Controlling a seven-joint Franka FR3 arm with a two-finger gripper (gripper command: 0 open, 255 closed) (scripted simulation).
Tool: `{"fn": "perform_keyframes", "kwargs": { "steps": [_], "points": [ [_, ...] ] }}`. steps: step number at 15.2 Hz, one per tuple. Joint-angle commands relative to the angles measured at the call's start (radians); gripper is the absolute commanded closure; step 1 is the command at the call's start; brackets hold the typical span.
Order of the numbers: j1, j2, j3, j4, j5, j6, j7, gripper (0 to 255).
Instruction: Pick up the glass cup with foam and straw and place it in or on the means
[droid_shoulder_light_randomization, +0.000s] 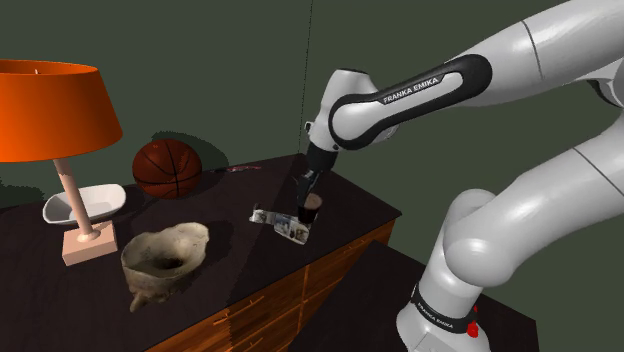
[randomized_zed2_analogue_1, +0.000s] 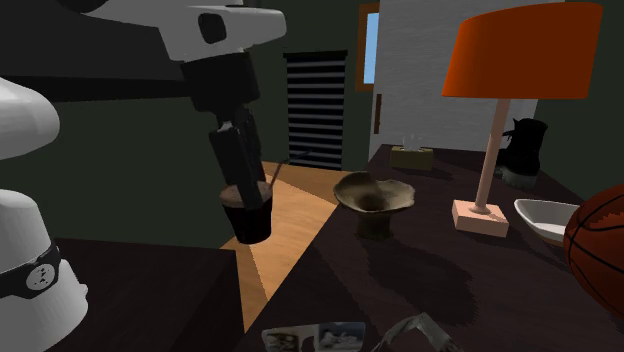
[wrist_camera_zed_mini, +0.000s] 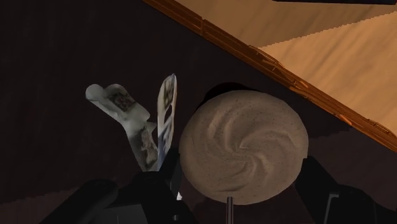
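Two fingers of my claw (randomized_zed2_analogue_1: 244, 185) pinch the foamy cup (randomized_zed2_analogue_1: 247, 218) upright above the desk (randomized_zed2_analogue_1: 450, 285) so nothing spills; I think the beige bowl (randomized_zed2_analogue_1: 373, 197) is where it goes.

Home room, orange lamp (droid_shoulder_light_randomization: 50, 110), basketball (droid_shoulder_light_randomization: 167, 167), dark wooden dresser (droid_shoulder_light_randomization: 260, 305), slatted blinds (randomized_zed2_analogue_1: 316, 110)

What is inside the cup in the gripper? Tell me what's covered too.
Swirled tan foam fills the glass cup's mouth, a thin straw rising from it. Dark drink shows through the wall. The foam hides the straw's lower end.
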Motion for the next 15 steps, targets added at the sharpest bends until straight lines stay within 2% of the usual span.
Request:
{"fn": "perform_keyframes", "kwargs": {
  "steps": [1, 10, 15],
  "points": [
    [-0.002, -0.017, 0.000, 0.019, -0.004, -0.036, 0.004, 255],
    [-0.008, -0.065, 0.002, 0.108, -0.014, -0.172, 0.018, 255],
    [0.035, 0.083, 0.088, 0.218, 0.017, -0.125, 0.118, 255]
  ]
}}
